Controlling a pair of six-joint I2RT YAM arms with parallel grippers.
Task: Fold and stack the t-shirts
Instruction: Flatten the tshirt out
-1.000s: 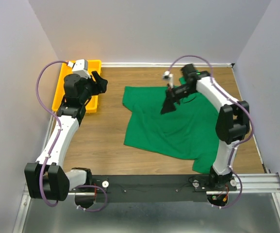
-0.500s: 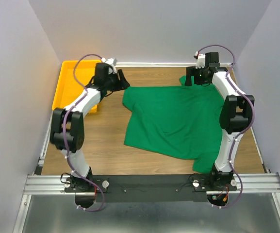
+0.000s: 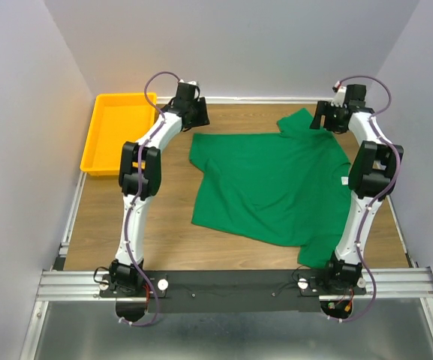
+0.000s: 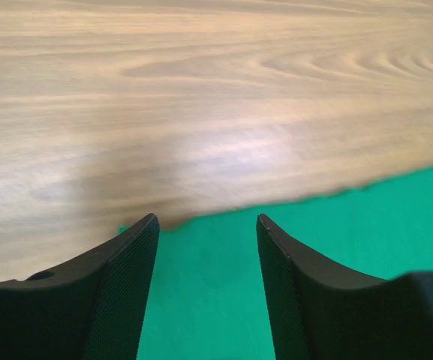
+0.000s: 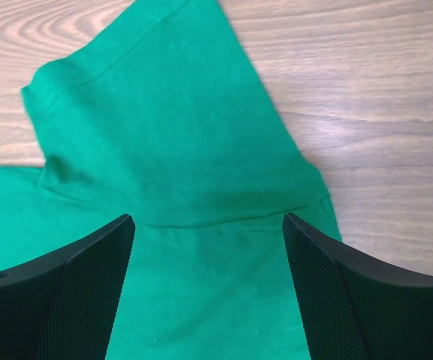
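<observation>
While both arms stretch out to the far side of the table (image 3: 163, 210), the left gripper (image 4: 207, 225) hangs with its jaws apart and nothing between them, right over the far left corner of the green t-shirt (image 4: 329, 255), where the cloth's edge meets bare wood. Over to the right gripper (image 5: 207, 221): jaws spread wide too, gripping nothing, poised above the shirt's far right sleeve (image 5: 148, 112), which lies flat on the boards. From above, the shirt lies opened out on the wooden table, a little rumpled, right of centre, between the two arms, with a small white label (image 3: 344, 181) showing near its right edge. A yellow tray (image 3: 88, 150) sits at the far left corner, apart from the shirt.
</observation>
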